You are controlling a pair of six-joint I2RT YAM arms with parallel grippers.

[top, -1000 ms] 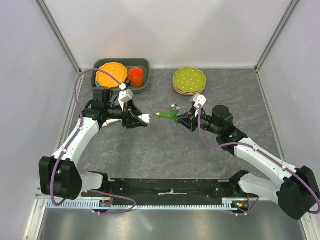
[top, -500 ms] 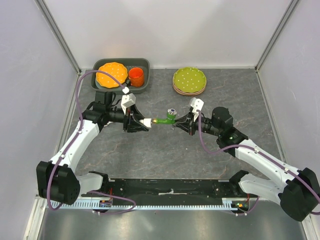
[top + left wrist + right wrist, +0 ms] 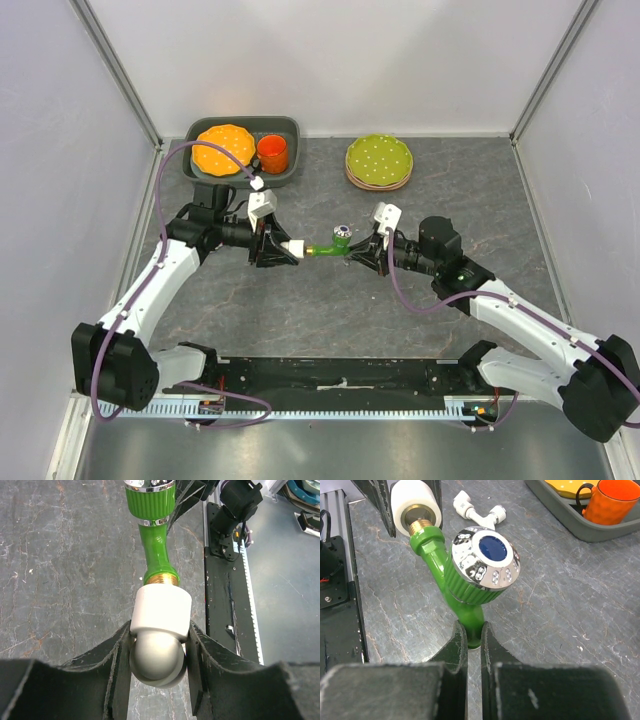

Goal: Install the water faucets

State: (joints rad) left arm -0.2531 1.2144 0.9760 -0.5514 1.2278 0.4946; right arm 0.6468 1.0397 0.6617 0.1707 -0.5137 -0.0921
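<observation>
My right gripper (image 3: 356, 251) (image 3: 474, 632) is shut on the spout end of the green faucet (image 3: 328, 248) (image 3: 465, 587), which has a chrome knob with a blue centre. My left gripper (image 3: 283, 247) (image 3: 159, 647) is shut on the white cylindrical end piece (image 3: 296, 246) (image 3: 161, 611) (image 3: 415, 501). Both parts are held above the table's middle. The faucet's brass threaded end (image 3: 161, 578) sits in the mouth of the white piece. An all-white T-shaped pipe fitting (image 3: 479, 513) lies on the table beyond, seen only in the right wrist view.
A grey tray (image 3: 285, 126) at the back left holds an orange plate (image 3: 223, 147) and an orange cup (image 3: 272, 153). A stack of green dotted plates (image 3: 379, 160) stands at the back right. The black base rail (image 3: 340, 375) runs along the near edge.
Both grippers have moved toward each other. The gap between the faucet's brass end and the white piece has closed, and they now meet.
</observation>
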